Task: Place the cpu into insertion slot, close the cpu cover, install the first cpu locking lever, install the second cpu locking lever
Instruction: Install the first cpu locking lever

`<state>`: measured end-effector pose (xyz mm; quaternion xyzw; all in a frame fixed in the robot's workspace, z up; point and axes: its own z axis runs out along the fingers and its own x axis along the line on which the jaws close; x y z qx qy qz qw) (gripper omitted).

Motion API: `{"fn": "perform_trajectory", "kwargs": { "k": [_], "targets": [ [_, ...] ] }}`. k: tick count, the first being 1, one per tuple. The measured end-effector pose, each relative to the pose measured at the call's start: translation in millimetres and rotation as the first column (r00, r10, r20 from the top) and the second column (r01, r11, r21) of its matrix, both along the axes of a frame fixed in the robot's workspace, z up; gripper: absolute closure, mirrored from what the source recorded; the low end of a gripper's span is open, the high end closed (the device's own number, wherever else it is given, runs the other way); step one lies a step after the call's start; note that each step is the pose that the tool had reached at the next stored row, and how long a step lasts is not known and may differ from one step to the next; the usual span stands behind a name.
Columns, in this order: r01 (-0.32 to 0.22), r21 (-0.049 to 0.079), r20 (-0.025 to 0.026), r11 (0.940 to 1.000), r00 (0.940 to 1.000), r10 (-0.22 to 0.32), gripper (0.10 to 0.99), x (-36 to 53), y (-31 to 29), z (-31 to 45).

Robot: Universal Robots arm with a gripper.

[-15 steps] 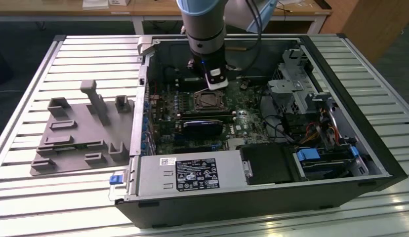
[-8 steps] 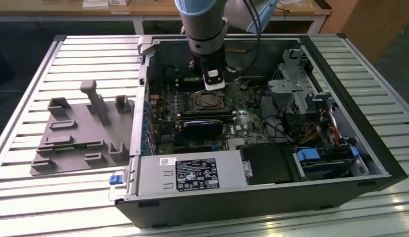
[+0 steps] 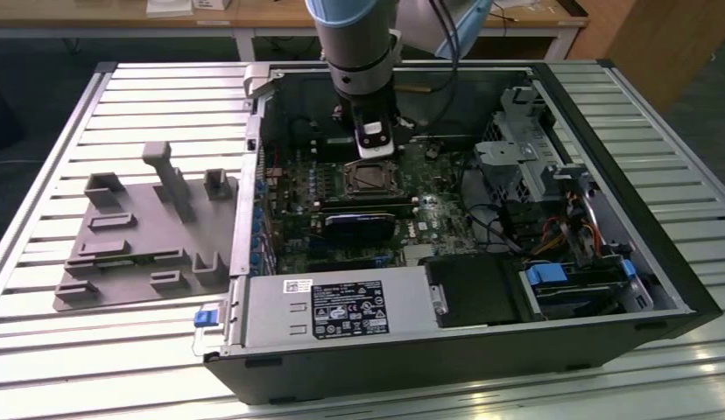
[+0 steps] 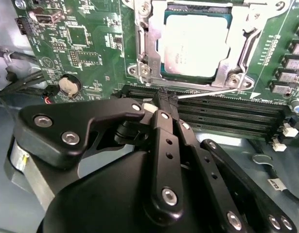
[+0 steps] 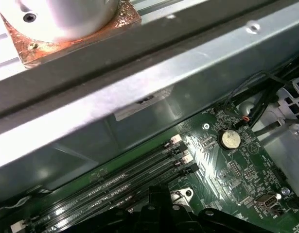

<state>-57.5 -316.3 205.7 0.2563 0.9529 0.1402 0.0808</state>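
In the exterior view my gripper (image 3: 376,147) hangs inside the open computer case, just behind the insertion slot (image 3: 369,178) on the green board. The second wrist view shows the cpu (image 4: 195,43), pale silver, lying in the slot. The cpu cover (image 4: 150,48), a silver frame, lies flat around it. A thin silver locking lever (image 4: 210,93) runs along the cover's near edge, and one end meets my fingertips. My gripper (image 4: 166,101) is shut, its black fingers (image 4: 164,145) pressed together, with nothing visibly clamped between them.
Black memory slots (image 4: 232,112) run beside the socket and a coin battery (image 4: 69,85) sits on the board. The case's metal wall (image 5: 139,92) stands close behind. A grey fixture (image 3: 141,236) lies on the exterior view's left. The power supply (image 3: 339,306) fills the left part of the case's front.
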Motion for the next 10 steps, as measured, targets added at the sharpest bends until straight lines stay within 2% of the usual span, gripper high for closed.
{"fn": "perform_trajectory", "kwargs": {
  "k": [10],
  "targets": [
    [0.020,-0.001,0.0003,0.9998,0.9998,-0.020,0.984,-2.7,6.1,-1.8]
  ]
}}
